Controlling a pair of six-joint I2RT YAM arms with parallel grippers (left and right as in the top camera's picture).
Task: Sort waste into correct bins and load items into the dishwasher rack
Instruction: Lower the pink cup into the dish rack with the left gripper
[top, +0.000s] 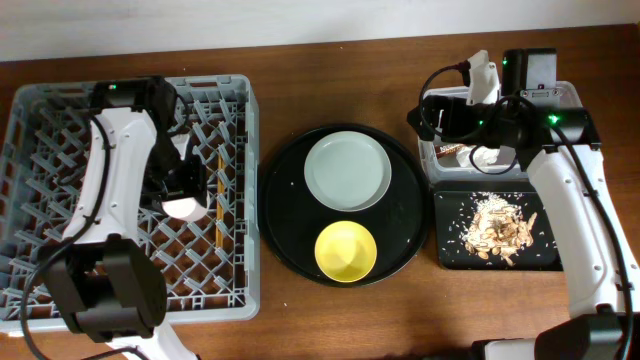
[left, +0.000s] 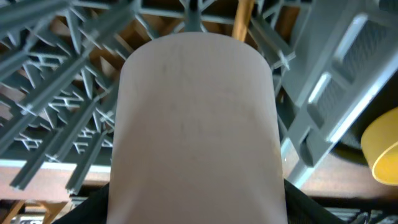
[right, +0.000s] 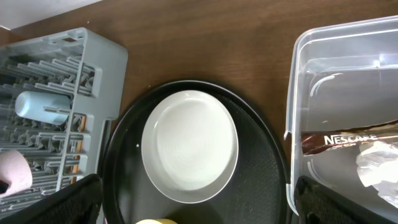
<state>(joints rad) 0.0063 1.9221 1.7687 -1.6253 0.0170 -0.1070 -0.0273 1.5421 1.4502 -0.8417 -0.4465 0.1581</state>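
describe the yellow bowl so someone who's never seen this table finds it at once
Find the big round black tray mid-table, right of the grey rack. Two dishes sit on it: the bowl is the smaller, bright yellow one nearer the robot, while its neighbour, the plate, is wider, flat and pale grey-green.

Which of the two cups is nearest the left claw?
The pink cup, filling the left wrist view; the blue cup lies on its side elsewhere in the rack.

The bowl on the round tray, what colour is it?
The bowl is plain yellow, clearest in the overhead view.
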